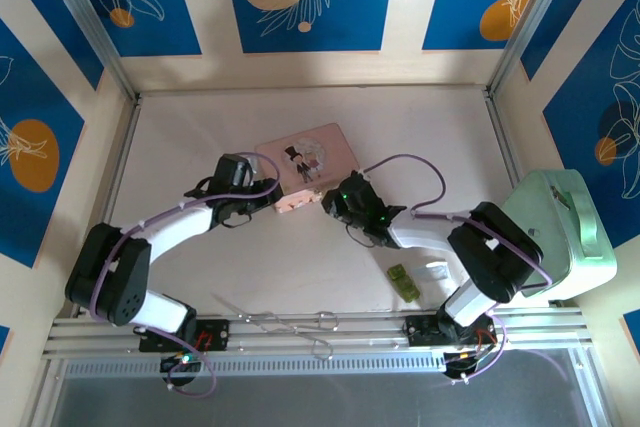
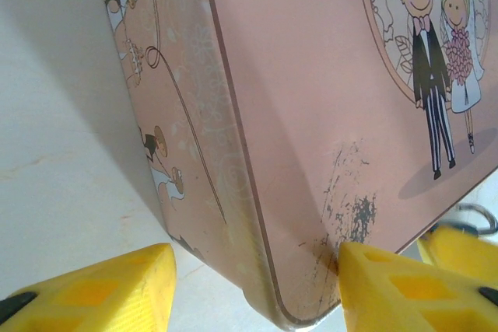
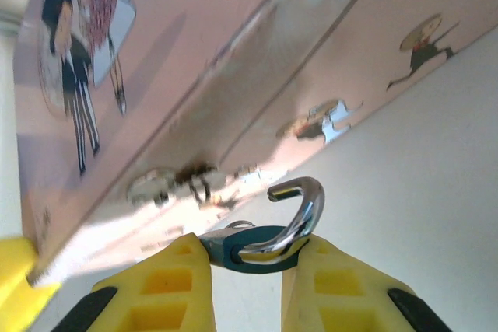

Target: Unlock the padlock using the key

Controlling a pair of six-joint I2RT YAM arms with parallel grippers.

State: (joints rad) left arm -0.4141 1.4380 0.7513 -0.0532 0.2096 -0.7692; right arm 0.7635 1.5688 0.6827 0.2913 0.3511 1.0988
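Observation:
The padlock (image 3: 233, 248) has a blue body and a silvery shackle (image 3: 305, 209) that stands swung open. My right gripper (image 3: 250, 250) is shut on its body, just below the front wall of the pink picture box (image 3: 194, 52), near the box's silvery hasp (image 3: 179, 180). My left gripper (image 2: 255, 270) is open astride the box's near corner (image 2: 311, 192): the right finger (image 2: 373, 285) touches the lid and the left finger (image 2: 101, 293) stands apart over the table. From above, both grippers (image 1: 278, 197) (image 1: 325, 199) meet at the box's front edge (image 1: 305, 157). The key is hidden.
A small green block (image 1: 404, 281) lies on the table by the right arm. A mint-green container (image 1: 565, 232) stands at the right edge. Scissors (image 1: 290, 322) lie on the near rail. Open table stretches left of and behind the box.

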